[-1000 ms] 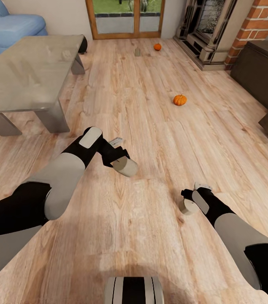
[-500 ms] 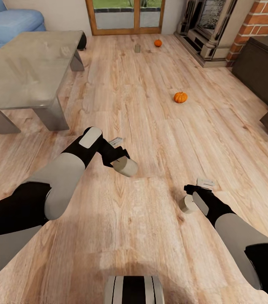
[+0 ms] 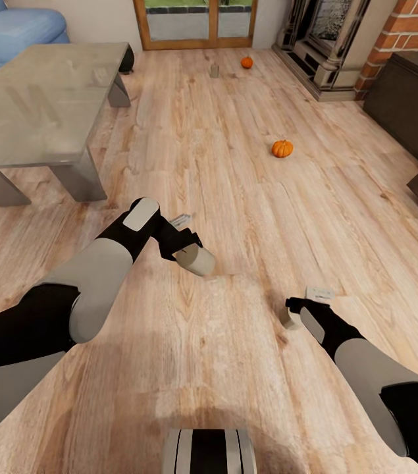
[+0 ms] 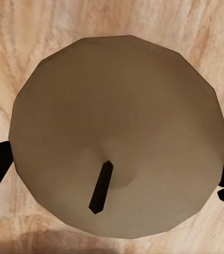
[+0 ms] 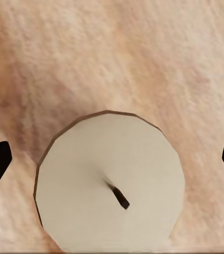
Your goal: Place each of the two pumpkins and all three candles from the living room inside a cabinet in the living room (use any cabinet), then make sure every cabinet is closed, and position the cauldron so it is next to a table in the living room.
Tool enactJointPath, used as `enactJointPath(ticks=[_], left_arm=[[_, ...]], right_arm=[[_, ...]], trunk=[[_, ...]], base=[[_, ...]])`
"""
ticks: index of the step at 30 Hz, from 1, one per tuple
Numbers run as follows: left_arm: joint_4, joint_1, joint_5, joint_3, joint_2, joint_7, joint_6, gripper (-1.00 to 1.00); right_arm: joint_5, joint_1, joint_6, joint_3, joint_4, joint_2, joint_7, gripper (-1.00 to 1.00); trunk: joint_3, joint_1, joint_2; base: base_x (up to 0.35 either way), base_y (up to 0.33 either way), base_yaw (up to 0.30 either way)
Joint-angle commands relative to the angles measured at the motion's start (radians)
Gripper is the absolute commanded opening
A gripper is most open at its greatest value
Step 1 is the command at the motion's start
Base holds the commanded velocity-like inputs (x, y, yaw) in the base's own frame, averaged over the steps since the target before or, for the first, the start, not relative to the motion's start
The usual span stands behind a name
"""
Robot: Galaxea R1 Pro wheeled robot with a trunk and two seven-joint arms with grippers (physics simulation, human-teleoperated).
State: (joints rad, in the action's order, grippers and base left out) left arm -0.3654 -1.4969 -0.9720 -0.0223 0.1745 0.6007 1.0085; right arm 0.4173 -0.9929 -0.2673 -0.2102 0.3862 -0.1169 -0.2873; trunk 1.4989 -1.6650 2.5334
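Candle, first (image 3: pixel 194 260): short stubby cylinder with a dark wick, clamped in the left gripper (image 3: pixel 185 253) above the floor (image 3: pixel 235 197); in the left wrist view its flat top (image 4: pixel 117 137) spans the gap, dark fingers touching both sides. Candle, second (image 3: pixel 291 318): same kind, at the right gripper (image 3: pixel 295 312); in the right wrist view (image 5: pixel 109 182) the finger tips stand well out to either side, so whether they grip it I cannot tell. Candle, third (image 3: pixel 214 70): upright on the far floor, near one pumpkin (image 3: pixel 247 62); the other pumpkin (image 3: pixel 282 148) lies nearer, midway. Handling, judged: rigid, light, smooth-sided; take across the round wall, squarely, lest it slip or roll. Room: wide bare planks ahead; table (image 3: pixel 37 112) at the left; dark cabinet (image 3: pixel 406 99) along the right edge, nearest hazard to the right arm.
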Motion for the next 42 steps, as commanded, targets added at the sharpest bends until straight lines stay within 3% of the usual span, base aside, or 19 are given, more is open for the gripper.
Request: enactJointPath(ticks=[1,42], left_arm=[[-0.001,0.0,-0.011,-0.002,0.0,0.01,0.001,-1.0],[0.005,0.0,-0.016,-0.002,0.0,0.011,-0.001,-1.0]], right_arm=[[0.008,0.001,-0.006,-0.009,0.0,-0.001,-0.006,1.0],[0.006,0.008,-0.006,-0.011,-0.057,0.009,0.019,1.0]], trunk=[[0.001,0.0,0.0],[0.012,-0.001,0.001]], base=[[0.0,0.0,0.0],[0.0,0.0,0.0]])
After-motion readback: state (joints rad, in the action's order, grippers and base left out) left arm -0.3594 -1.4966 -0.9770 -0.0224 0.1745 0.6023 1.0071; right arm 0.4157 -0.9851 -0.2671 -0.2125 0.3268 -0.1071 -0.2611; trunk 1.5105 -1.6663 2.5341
